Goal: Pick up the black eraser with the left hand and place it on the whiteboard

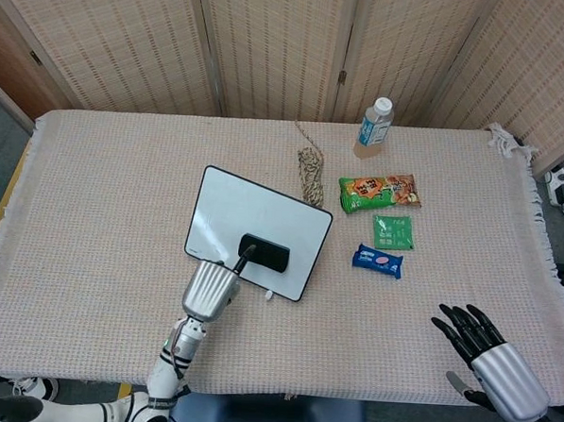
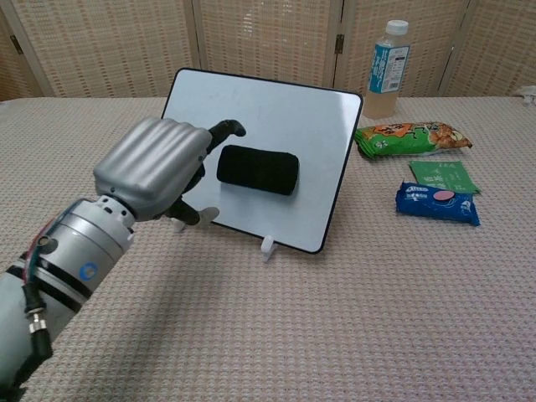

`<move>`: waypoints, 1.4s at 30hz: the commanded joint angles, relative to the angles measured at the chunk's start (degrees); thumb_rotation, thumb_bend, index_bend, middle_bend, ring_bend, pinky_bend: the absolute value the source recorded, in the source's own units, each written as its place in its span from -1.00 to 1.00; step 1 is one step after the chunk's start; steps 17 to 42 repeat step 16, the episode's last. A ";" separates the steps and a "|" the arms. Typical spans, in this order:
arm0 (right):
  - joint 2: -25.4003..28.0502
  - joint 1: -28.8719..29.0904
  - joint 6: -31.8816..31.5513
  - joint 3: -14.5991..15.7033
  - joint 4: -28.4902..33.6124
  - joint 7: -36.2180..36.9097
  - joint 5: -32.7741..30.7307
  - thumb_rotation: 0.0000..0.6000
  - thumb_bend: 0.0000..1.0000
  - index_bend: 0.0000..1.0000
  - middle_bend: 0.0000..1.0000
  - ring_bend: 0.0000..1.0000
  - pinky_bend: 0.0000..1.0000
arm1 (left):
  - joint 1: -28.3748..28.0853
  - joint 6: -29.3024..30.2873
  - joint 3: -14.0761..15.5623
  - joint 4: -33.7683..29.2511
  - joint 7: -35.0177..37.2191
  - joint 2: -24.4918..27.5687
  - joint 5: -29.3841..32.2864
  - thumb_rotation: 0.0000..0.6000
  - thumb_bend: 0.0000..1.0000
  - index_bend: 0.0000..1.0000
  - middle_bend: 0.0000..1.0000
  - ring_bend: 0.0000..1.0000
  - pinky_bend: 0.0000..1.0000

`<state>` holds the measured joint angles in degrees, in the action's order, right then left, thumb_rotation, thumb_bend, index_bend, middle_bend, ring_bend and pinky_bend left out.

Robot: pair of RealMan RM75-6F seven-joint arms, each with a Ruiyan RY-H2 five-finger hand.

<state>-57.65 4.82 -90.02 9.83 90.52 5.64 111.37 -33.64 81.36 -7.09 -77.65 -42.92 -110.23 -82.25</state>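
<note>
The black eraser (image 1: 264, 253) (image 2: 258, 169) lies alone on the lower part of the tilted whiteboard (image 1: 249, 217) (image 2: 251, 109). My left hand (image 1: 211, 290) (image 2: 157, 170) hovers just in front of and left of the board's near edge, holding nothing, fingers loosely curled with one fingertip (image 2: 234, 129) still reaching toward the eraser. A small gap separates it from the eraser. My right hand (image 1: 487, 356) hovers over the table's near right corner, fingers spread and empty; the chest view does not show it.
Right of the board lie a blue snack packet (image 1: 378, 260) (image 2: 438, 203), a green sachet (image 1: 393, 231) and an orange-green snack bag (image 1: 379, 191). A drink bottle (image 1: 372, 127) (image 2: 386, 69) stands at the back. A twine bundle (image 1: 310, 172) lies behind the board.
</note>
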 commanded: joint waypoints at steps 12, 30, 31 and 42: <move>-2.96 2.08 8.77 -0.93 2.68 -7.09 -4.12 1.00 -0.28 -1.00 -1.00 -1.00 -1.00 | 30.03 27.29 20.41 -12.59 17.06 30.61 -12.85 1.00 -0.53 -0.97 -0.94 -1.00 -1.00; -2.82 2.39 9.57 -1.15 3.15 -7.55 -5.03 1.00 -0.28 -1.00 -1.00 -1.00 -1.00 | 31.47 26.44 19.05 -11.78 20.36 31.71 -11.86 1.00 -0.54 -0.99 -0.94 -1.00 -1.00; -2.82 2.39 9.57 -1.15 3.15 -7.55 -5.03 1.00 -0.28 -1.00 -1.00 -1.00 -1.00 | 31.47 26.44 19.05 -11.78 20.36 31.71 -11.86 1.00 -0.54 -0.99 -0.94 -1.00 -1.00; -2.82 2.39 9.57 -1.15 3.15 -7.55 -5.03 1.00 -0.28 -1.00 -1.00 -1.00 -1.00 | 31.47 26.44 19.05 -11.78 20.36 31.71 -11.86 1.00 -0.54 -0.99 -0.94 -1.00 -1.00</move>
